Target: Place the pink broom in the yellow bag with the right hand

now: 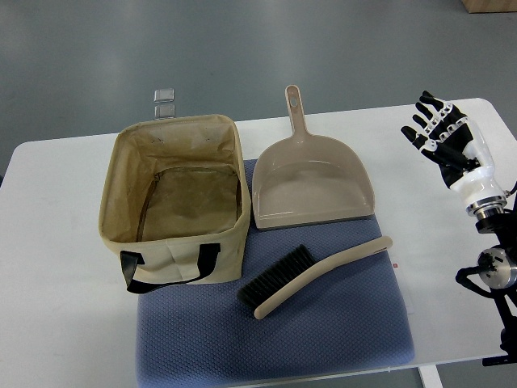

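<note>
One hand in view: right hand (440,133), fingers spread, holding nothing, raised at counter (56,242) right edge, well apart from broom | pink broom (311,277) flat on blue mat (323,339), handle toward hand, likely easing grasp | yellow bag (174,202) open-topped, empty, left | dustpan (311,182) behind.

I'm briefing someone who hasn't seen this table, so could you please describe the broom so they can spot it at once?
On the white table lies a blue mat, in front of the open yellow bag and the dustpan. The broom lies slantwise on that mat: a long beige-pink handle with black bristles at its left end, the only brush there.
</note>
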Tool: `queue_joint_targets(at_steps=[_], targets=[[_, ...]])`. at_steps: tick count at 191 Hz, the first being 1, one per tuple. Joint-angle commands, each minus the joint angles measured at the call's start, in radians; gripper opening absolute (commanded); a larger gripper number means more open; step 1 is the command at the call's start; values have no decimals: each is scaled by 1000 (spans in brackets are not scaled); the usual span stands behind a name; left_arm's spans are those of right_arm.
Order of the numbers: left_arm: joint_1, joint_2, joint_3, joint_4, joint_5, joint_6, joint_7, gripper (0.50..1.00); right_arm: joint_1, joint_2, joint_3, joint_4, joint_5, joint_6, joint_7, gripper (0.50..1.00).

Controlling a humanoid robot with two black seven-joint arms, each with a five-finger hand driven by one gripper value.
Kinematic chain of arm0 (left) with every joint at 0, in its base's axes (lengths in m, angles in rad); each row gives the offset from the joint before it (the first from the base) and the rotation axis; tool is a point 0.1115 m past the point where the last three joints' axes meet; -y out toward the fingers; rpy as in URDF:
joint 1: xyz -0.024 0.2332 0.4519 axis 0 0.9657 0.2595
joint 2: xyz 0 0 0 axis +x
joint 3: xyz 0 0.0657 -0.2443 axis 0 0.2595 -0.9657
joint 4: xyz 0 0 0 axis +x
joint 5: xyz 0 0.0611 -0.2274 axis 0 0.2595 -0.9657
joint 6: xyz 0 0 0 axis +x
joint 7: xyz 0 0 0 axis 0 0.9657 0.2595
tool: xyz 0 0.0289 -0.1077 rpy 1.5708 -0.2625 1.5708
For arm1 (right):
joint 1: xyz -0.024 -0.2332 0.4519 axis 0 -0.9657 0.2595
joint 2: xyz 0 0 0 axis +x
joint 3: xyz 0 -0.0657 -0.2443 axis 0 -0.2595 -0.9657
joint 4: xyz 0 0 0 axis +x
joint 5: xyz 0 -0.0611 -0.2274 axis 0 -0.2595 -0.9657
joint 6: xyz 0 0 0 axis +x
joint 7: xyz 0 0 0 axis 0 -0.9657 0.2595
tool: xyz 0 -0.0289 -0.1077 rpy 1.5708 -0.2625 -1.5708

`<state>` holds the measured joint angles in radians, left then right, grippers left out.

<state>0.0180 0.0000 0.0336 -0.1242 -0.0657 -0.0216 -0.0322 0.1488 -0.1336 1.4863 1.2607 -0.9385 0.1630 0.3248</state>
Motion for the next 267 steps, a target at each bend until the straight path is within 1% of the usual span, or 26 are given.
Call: queue_joint_targets(at_steps=[1,44,88,116,136,161,174,186,207,221,238,267], targets=[[0,0,0,0,0,0,0,1000,0,-1,0,2,1,1,0,924],[0,0,0,0,0,0,0,1000,12,-12,0,0,0,10,2,924],[-1,0,0,0,0,0,0,1000,22,-17,-9,2,-19,41,-1,924],[0,0,0,0,0,0,0,1000,35,-63,-52,2,-19,43,2,924],[0,0,0,0,0,0,0,1000,61,-130,-129,2,-19,43,17,924],[0,0,0,0,0,-1,0,1000,114,-259,-296,3,-20,41,62,924],[-1,0,0,0,0,0,0,1000,141,-313,-370,6,-34,43,74,924],[0,0,0,0,0,0,0,1000,166,-356,-436,13,-80,43,89,924],[0,0,0,0,0,0,0,1000,209,-445,-584,36,-218,43,146,924],[0,0,0,0,0,0,0,1000,229,-492,-669,59,-313,41,172,924],[0,0,0,0,0,-1,0,1000,238,-518,-727,85,-417,38,188,921],[-1,0,0,0,0,0,0,1000,244,-520,-782,120,-566,24,188,919]])
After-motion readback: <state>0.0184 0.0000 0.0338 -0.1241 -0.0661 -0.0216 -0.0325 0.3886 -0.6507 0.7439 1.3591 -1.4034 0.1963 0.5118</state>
